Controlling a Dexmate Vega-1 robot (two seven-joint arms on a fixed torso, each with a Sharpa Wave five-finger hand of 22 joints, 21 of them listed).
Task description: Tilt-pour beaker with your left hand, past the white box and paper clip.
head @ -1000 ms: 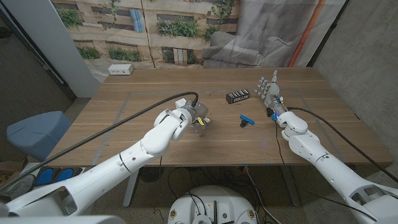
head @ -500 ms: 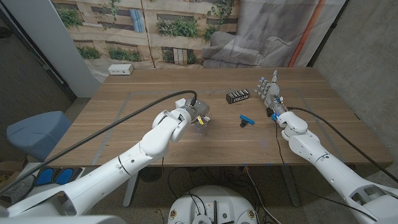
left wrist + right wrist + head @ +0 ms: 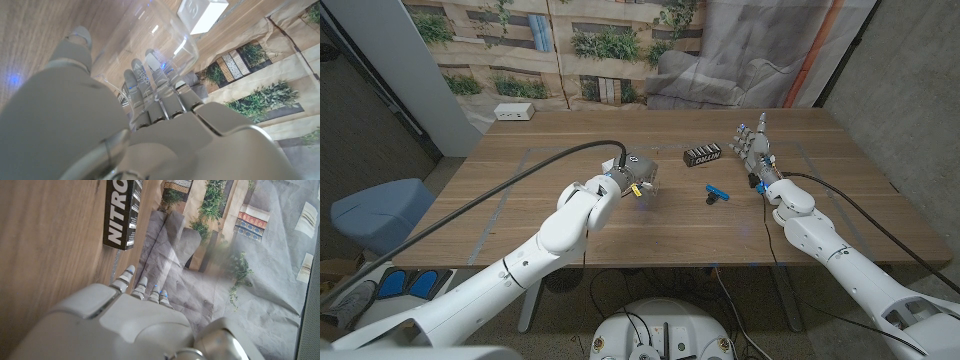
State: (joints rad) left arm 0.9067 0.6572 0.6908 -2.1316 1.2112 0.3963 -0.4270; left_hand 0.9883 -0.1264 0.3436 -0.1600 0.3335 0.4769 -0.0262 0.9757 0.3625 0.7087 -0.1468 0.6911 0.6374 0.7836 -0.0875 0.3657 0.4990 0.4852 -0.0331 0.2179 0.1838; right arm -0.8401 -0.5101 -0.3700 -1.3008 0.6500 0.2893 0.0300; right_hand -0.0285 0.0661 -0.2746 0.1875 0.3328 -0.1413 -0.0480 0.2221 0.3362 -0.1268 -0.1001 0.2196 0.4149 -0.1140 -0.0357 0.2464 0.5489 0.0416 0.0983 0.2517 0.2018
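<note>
Head view — blue clip (image 3: 717,192) beside black box (image 3: 702,155).

Clear glass beaker (image 3: 642,190) sits mid wooden surface (image 3: 520,215), in the left hand (image 3: 625,183). Small blue clip (image 3: 717,193) lies to its right; black lettered box (image 3: 701,155) behind that; white box (image 3: 513,112) far back left.

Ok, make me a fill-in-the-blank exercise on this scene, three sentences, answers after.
1. The clear beaker is held by the robot's ____ hand.
2. The clip lying on the table between the two hands is ____ in colour.
3. The black box lies on the table near the robot's ____ hand.

Missing words: left; blue; right
</note>
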